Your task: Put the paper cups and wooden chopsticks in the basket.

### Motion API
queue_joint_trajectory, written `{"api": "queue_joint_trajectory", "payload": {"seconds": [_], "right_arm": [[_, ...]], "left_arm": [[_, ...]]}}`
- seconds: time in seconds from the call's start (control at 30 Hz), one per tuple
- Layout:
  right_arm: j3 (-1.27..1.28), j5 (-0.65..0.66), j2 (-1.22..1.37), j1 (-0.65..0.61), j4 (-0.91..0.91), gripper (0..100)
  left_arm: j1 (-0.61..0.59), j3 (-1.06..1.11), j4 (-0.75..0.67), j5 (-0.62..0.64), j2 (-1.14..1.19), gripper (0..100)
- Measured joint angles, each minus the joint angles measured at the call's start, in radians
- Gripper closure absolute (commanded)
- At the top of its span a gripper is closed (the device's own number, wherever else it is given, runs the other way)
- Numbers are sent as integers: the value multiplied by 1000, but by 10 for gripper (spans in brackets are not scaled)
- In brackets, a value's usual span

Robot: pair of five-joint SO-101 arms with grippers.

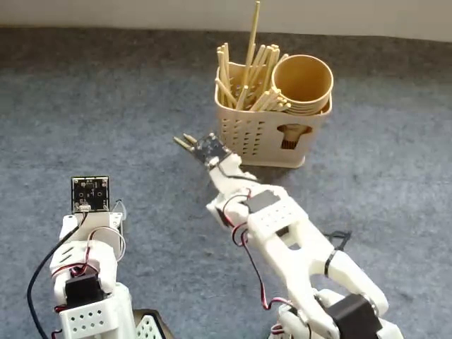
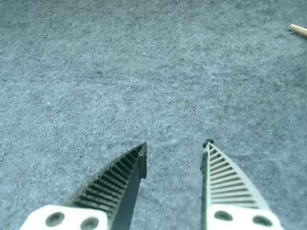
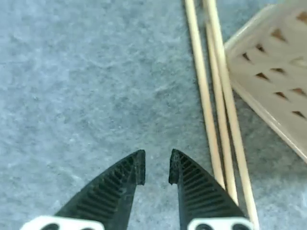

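Note:
The beige slotted basket [image 1: 272, 134] stands at the back of the grey carpet, holding a bundle of wooden chopsticks [image 1: 247, 78] and stacked paper cups [image 1: 304, 83]. Three loose chopsticks [image 3: 211, 96] lie side by side on the carpet next to the basket's wall [image 3: 273, 72]; their ends [image 1: 185, 141] poke out past the right arm's wrist. My right gripper [image 3: 157, 167] hovers just beside them, open by a narrow gap, with nothing between its fingers. My left gripper [image 2: 175, 149] is open over bare carpet at the front left, and a chopstick tip [image 2: 298, 29] lies far off.
The left arm [image 1: 88, 240] sits folded at the front left. The right arm [image 1: 282, 226] stretches from the front right toward the basket. Grey carpet [image 1: 106, 106] covers the table, with a pale edge along the back.

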Motion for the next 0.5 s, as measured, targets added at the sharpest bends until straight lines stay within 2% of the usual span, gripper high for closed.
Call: {"api": "queue_joint_trajectory", "payload": {"seconds": [0.17,0.5], "right_arm": [[-91,12,110,52,25,907],[-110,143,175,92,25,907]], "left_arm": [[0,0,0,0,0,812],[0,0,0,0,0,812]]}}
